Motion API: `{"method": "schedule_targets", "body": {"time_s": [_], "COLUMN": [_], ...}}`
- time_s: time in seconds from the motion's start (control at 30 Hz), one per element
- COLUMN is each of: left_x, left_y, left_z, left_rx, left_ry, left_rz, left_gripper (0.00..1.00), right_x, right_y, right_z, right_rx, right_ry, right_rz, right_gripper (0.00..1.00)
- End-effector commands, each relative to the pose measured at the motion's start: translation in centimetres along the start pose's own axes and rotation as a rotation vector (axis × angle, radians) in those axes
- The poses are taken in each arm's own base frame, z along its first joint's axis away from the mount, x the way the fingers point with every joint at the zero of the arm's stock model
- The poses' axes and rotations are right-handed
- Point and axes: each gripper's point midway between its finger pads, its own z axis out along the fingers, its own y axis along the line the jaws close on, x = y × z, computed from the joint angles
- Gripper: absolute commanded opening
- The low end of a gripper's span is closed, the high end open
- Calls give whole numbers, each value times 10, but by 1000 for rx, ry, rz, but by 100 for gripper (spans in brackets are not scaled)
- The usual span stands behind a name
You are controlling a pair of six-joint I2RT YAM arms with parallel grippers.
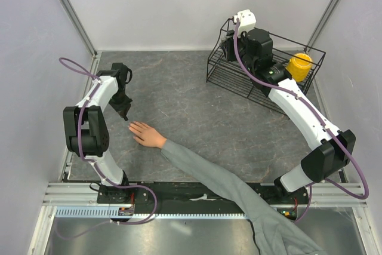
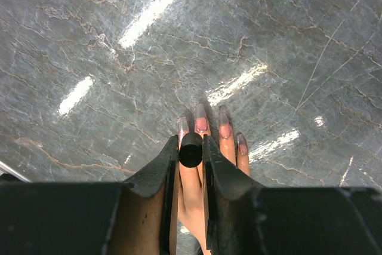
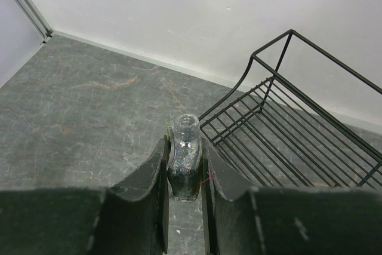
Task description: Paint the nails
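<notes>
A bare hand (image 1: 146,134) with a long grey sleeve (image 1: 239,186) lies palm down on the table. In the left wrist view its nails (image 2: 202,124) point away from me and look pinkish and glossy. My left gripper (image 2: 191,143) is shut on a black brush cap (image 2: 191,150) and hovers right over the fingers (image 2: 225,141); from above it (image 1: 125,113) sits just beyond the fingertips. My right gripper (image 3: 184,150) is shut on an open glass polish bottle (image 3: 184,165), dark in its lower half, and holds it beside the wire basket; from above it (image 1: 228,43) is at the basket's left end.
A black wire basket (image 1: 310,52) stands at the back right and holds a yellow object (image 1: 299,67); its rim (image 3: 262,79) is close to the right of the bottle. White walls enclose the grey marbled table (image 1: 191,106).
</notes>
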Motion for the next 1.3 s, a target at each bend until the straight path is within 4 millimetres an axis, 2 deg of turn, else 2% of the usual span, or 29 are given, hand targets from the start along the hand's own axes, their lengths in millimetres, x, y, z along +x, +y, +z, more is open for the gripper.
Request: {"method": "schedule_targets", "body": {"time_s": [0.0, 0.27, 0.77, 1.27], "left_x": [-4, -2, 0, 1], "left_y": [4, 13, 6, 12], "left_z": [-1, 0, 8, 14], "left_rx": [-19, -56, -50, -70], "left_ry": [-8, -13, 3, 10], "left_rz": [-6, -13, -7, -8], "left_gripper": [2, 2, 2, 2], "right_x": [-29, -31, -32, -32], "right_y": [0, 0, 1, 0], "right_z": [-14, -11, -10, -8], "right_rx": [-6, -3, -6, -1], "right_ry": [-85, -87, -87, -86], "right_rz": [11, 11, 6, 0], "right_gripper": [0, 0, 0, 0]}}
